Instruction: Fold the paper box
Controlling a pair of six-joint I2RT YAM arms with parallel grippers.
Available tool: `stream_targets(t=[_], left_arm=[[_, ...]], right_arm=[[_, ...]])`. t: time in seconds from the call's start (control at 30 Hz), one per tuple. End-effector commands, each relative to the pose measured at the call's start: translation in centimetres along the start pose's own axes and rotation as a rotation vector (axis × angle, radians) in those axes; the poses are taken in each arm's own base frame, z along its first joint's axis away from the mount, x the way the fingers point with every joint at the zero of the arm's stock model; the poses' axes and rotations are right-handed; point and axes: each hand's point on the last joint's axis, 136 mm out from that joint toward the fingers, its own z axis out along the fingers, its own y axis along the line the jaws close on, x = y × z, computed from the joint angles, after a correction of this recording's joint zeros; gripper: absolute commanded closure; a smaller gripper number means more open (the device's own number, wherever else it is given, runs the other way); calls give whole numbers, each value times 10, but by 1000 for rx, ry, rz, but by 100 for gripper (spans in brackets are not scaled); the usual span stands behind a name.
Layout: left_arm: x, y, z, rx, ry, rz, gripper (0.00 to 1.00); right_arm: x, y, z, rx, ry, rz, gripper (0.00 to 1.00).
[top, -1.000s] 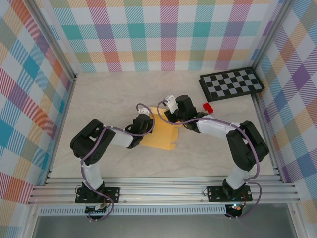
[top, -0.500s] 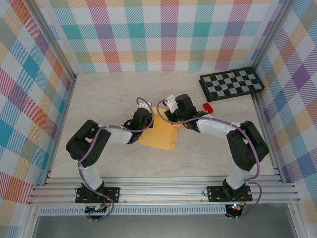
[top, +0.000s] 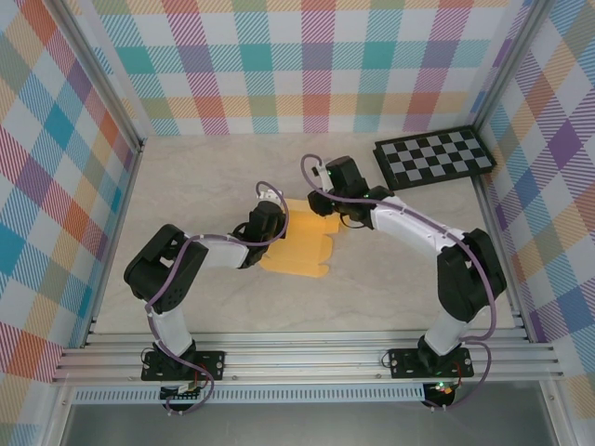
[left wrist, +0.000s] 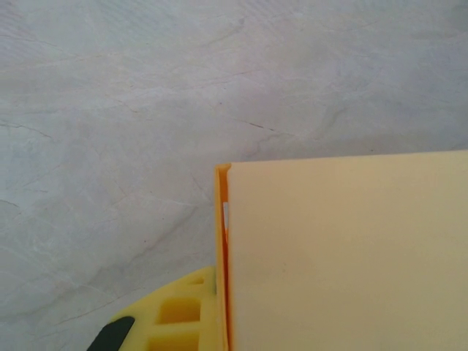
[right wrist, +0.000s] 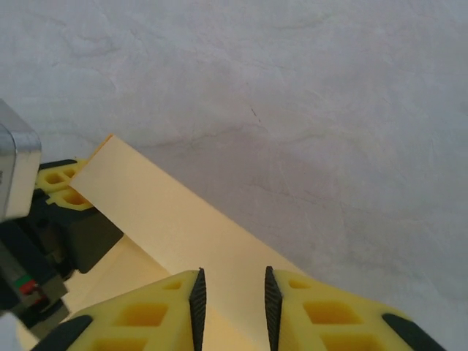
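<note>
**Surface** (top: pixel 204 186): pale and marbled, walled by plaid panels (top: pixel 307 65). Bare stretches lie left of the work, beyond it to the far wall, and in front toward the arm bases.

**Checkerboard** (top: pixel 434 156): far right corner, well apart from the box.

**Paper box** (top: pixel 302 249): tan-yellow sheet at mid-surface. The scalloped near edge lies flat. A strip (right wrist: pixel 168 219) along the far edge is lifted.

**Left gripper** (top: pixel 276 223): at the box's left edge, clamped on the paper box. The cardboard's edge (left wrist: pixel 221 256) stands just beside one finger (left wrist: pixel 179 322).

**Right gripper** (right wrist: pixel 232 281): at the far edge, jaws apart, the lifted strip showing in the gap.

**Change:** a second ago the left jaws were parted and the right ones nearly together. The right wrist has drawn toward the far wall. The box has kept its place.
</note>
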Motion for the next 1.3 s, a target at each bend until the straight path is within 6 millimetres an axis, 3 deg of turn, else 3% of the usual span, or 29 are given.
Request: stream_targets(t=[0.0,0.3,0.57,0.7,0.93,1.1,1.27], left_arm=[[10,6,-1,-49,2,-1,100],[10,-2,-3,-43,-3,15,100],[12,-5,-3,-41,2,20,100],[15,-6,-1,-45,12,23,100],[17,-7,0,-60,19,30,100],[19,-9,1,-59,24,33,100],[19,-6,1,-80,33,31,100]], right_arm=[[18,-3,-16,27,112,210,68],[25,-25,16,-16,150,394,67],[42,-24,34,-51,215,460,68],[48,-13,41,-120,236,517,69],[52,-2,39,-176,255,611,70],[49,-5,43,-161,233,599,83],[53,-25,32,-43,217,539,73]])
